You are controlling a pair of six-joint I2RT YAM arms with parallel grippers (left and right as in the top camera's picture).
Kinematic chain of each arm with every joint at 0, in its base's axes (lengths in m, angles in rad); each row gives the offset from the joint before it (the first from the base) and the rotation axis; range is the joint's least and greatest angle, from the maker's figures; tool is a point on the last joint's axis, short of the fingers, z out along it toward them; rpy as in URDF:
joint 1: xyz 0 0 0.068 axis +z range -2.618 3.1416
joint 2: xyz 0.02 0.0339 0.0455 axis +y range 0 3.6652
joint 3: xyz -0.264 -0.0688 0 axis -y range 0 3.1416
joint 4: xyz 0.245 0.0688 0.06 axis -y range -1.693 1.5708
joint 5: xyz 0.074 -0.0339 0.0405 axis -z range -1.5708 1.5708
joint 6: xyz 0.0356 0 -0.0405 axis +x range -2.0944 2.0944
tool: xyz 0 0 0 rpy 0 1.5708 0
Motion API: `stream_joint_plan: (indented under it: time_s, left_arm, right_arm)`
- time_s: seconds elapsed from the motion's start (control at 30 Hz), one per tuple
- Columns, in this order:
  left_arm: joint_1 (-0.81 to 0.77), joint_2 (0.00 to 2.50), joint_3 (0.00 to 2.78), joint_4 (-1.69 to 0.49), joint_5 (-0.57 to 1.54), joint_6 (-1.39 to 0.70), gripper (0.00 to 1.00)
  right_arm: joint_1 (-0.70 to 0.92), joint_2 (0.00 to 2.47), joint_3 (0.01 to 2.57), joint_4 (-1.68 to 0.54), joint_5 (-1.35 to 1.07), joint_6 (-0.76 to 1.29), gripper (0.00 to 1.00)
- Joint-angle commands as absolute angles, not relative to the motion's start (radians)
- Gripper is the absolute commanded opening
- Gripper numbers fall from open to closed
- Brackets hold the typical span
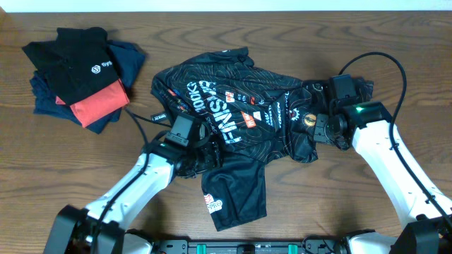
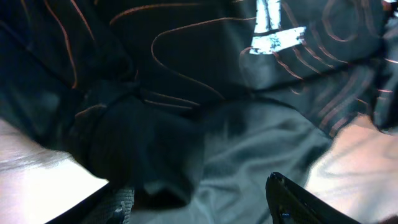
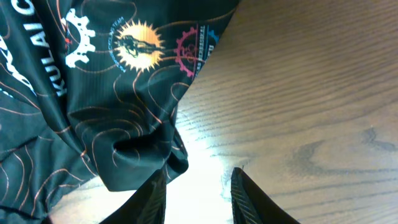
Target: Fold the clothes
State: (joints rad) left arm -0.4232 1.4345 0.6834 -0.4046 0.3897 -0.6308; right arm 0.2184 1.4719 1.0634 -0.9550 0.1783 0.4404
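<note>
Table point(image 1: 282, 28) holds jersey point(image 1: 233, 113); both end effectors point(image 2: 205, 202) point(image 3: 200, 199) open.

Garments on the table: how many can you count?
4: a jersey mid-table; a black top, red piece and navy piece stacked far left. The stack may hide more.

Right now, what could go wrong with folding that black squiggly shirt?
The jersey lies crumpled, so a fold could trap wrinkles. The left gripper is open over bunched layers and might pinch several at once. The right gripper is open mostly over bare table, so closing may miss the cloth.
</note>
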Motion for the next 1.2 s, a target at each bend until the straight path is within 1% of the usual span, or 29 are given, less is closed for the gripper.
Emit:
stream_joint_plan:
  time_s: [0.0, 0.07, 0.1, 0.13, 0.17, 0.2, 0.23, 0.3, 0.4, 0.5, 0.57, 0.67, 0.77, 0.93, 1.03, 1.17]
  left_arm:
    - [-0.431, 1.498, 0.676, -0.39, 0.361, -0.7, 0.7]
    - [-0.431, 1.531, 0.676, -0.365, 0.388, -0.702, 0.65]
    - [-0.431, 1.541, 0.676, -0.355, 0.394, -0.702, 0.54]
    - [-0.43, 1.549, 0.676, -0.344, 0.397, -0.702, 0.4]
    - [-0.43, 1.549, 0.676, -0.34, 0.401, -0.701, 0.25]
    - [-0.43, 1.546, 0.677, -0.338, 0.41, -0.701, 0.08]
    - [-0.43, 1.54, 0.677, -0.339, 0.424, -0.7, 0.06]
    - [-0.423, 1.518, 0.681, -0.349, 0.468, -0.668, 0.06]
    - [-0.38, 1.448, 0.701, -0.442, 0.516, -0.608, 0.06]
    - [-0.289, 1.354, 0.723, -0.553, 0.486, -0.514, 0.06]
    - [-0.209, 1.288, 0.726, -0.602, 0.43, -0.496, 0.06]
    - [-0.072, 1.2, 0.726, -0.655, 0.342, -0.497, 0.06]
    - [0.008, 1.165, 0.726, -0.662, 0.359, -0.498, 0.06]
    - [0.015, 1.187, 0.726, -0.665, 0.348, -0.464, 0.06]
    - [0.015, 1.205, 0.726, -0.665, 0.301, -0.464, 0.06]
    - [0.015, 1.208, 0.726, -0.665, 0.256, -0.464, 0.06]
  right_arm:
    - [0.21, 1.467, 1.065, -0.963, 0.176, 0.453, 0.33]
    - [0.21, 1.467, 1.065, -0.964, 0.176, 0.447, 0.33]
    - [0.21, 1.467, 1.065, -0.965, 0.176, 0.447, 0.33]
    - [0.21, 1.467, 1.065, -0.965, 0.176, 0.447, 0.33]
    - [0.21, 1.467, 1.065, -0.965, 0.176, 0.447, 0.33]
    - [0.209, 1.467, 1.065, -0.965, 0.176, 0.448, 0.33]
    - [0.209, 1.466, 1.065, -0.965, 0.176, 0.448, 0.33]
    - [0.208, 1.467, 1.065, -0.966, 0.18, 0.45, 0.33]
    - [0.187, 1.467, 1.065, -0.974, 0.187, 0.467, 0.33]
    - [0.155, 1.467, 1.064, -1.003, 0.175, 0.467, 0.32]
    - [0.139, 1.467, 1.055, -1.007, 0.165, 0.46, 0.31]
    - [0.138, 1.467, 1.024, -0.967, 0.049, 0.377, 0.29]
    - [0.154, 1.467, 0.976, -0.892, -0.102, 0.281, 0.3]
    - [0.19, 1.467, 0.884, -0.79, -0.132, 0.272, 0.34]
    - [0.193, 1.467, 0.82, -0.673, -0.123, 0.275, 0.38]
    - [0.193, 1.47, 0.751, -0.519, -0.053, 0.299, 0.39]
